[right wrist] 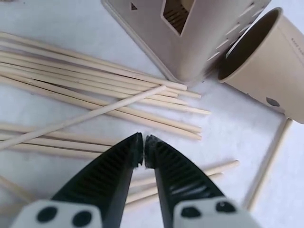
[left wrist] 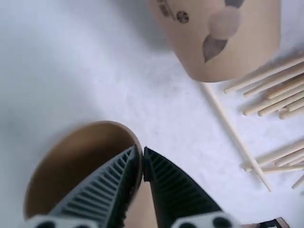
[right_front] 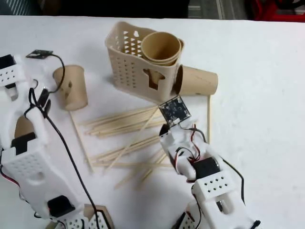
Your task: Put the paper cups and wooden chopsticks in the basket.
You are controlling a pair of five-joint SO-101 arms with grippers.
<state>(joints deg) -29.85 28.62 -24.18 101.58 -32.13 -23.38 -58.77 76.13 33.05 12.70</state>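
The left gripper [left wrist: 141, 156] is pinched shut on the rim of a paper cup [left wrist: 71, 161], with one finger inside the cup and one outside. This is near the left side of the white worktop [right_front: 257, 71]. A second cup [right_front: 71, 88] sits on the worktop close by. The basket [right_front: 126, 67] is at the back, in the middle, and stacked cups [right_front: 161, 46] are already in it. A cup on its side [right_front: 199, 81] lies right up against the basket. Lots of wooden chopsticks [right_front: 125, 138] lie in a messy pile in front of the basket. A lone chopstick [right_front: 208, 119] lies a bit apart. The right gripper [right wrist: 143, 148] is over the pile with its fingers squeezed together, holding nothing.
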